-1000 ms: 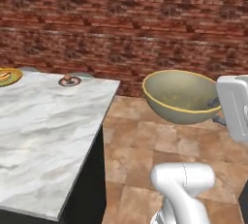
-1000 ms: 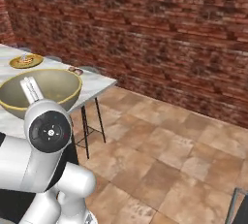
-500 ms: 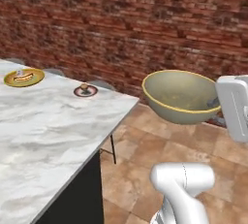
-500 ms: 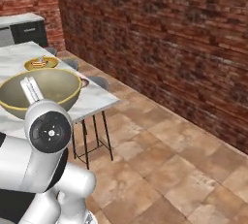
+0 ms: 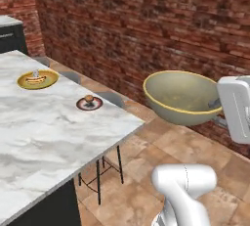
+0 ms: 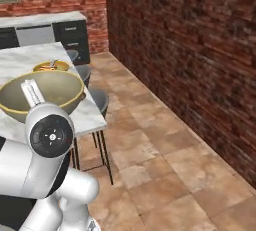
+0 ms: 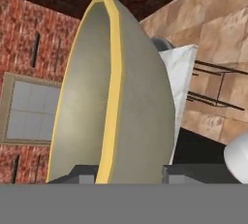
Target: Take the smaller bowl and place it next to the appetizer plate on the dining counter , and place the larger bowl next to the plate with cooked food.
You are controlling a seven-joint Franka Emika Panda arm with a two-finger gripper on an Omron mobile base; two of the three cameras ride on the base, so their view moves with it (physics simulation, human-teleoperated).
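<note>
Carrying the larger bowl [image 5: 181, 96], the gripper [image 7: 127, 173] was clamped on its rim. Best kept level, then lowered beside the plate with cooked food [image 5: 37, 79], far to the gripper's left.

A red brick wall [image 5: 146, 19] rises over tan floor tiles [image 6: 165, 155], grey stools [image 6: 100, 100] alongside.

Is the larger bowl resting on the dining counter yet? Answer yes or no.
No: the larger bowl hangs in the hand, off the dining counter, above the floor.

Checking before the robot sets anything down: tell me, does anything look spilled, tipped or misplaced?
Nothing stands out. The large bowl is held upright in the gripper, off the counter; both plates sit flat there, food in place.
</note>
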